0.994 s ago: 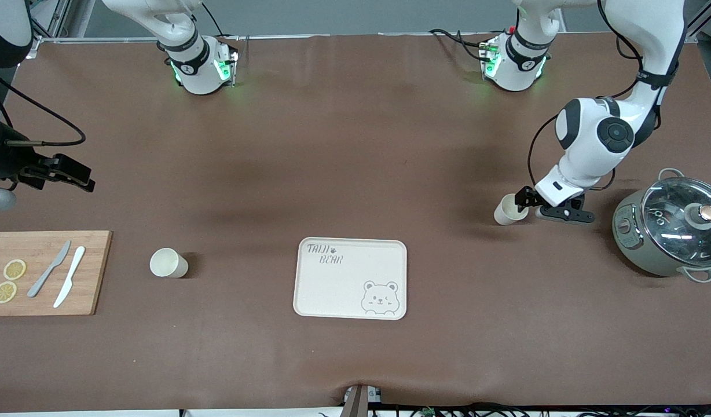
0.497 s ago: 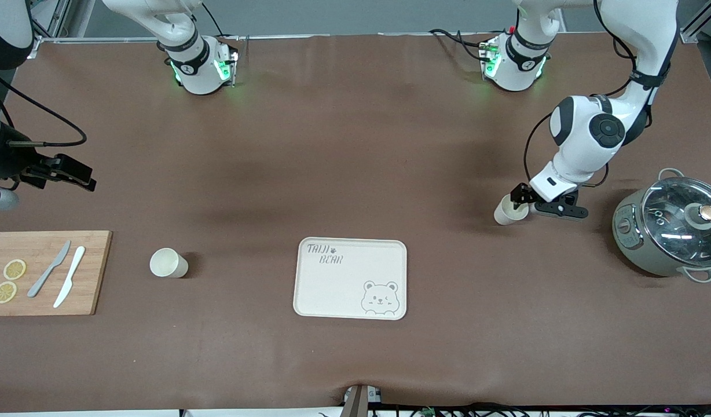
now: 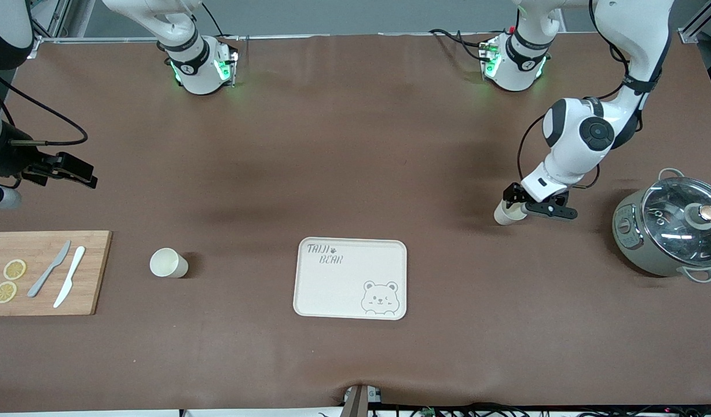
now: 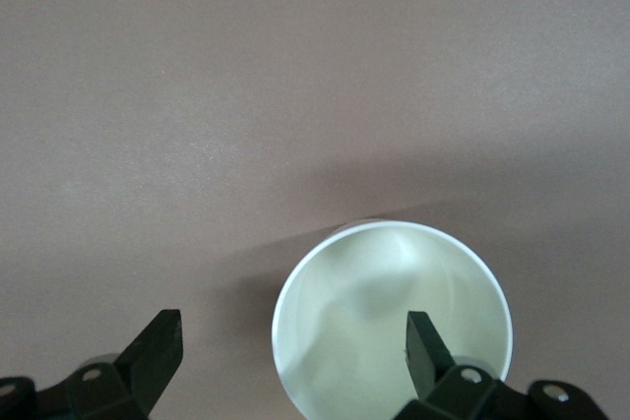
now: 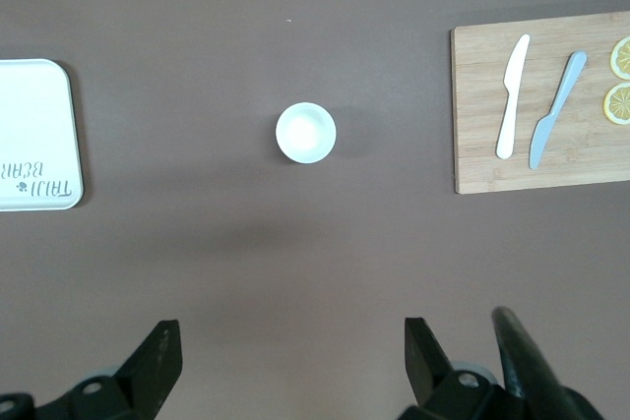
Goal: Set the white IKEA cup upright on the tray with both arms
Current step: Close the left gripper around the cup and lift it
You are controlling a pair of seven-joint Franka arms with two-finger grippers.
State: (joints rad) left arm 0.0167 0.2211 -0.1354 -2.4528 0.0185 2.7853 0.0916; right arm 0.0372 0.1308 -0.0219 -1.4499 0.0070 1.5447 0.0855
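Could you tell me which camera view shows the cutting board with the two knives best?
The front view: the whole cutting board shows with both knives and lemon slices. The right wrist view cuts off one edge of it; the left wrist view shows none.

Two white jointed arms point(image 3: 581, 136), black joint bands, black cables, black grippers (bases lit green).

Robot lab – two arms point(image 3: 587, 139), brown-covered table point(image 3: 355, 150).

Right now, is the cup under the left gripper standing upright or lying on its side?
Upright. The left wrist view looks straight down into the cup: its round rim faces up and it is empty. The left gripper is open, one finger inside the rim, one outside.
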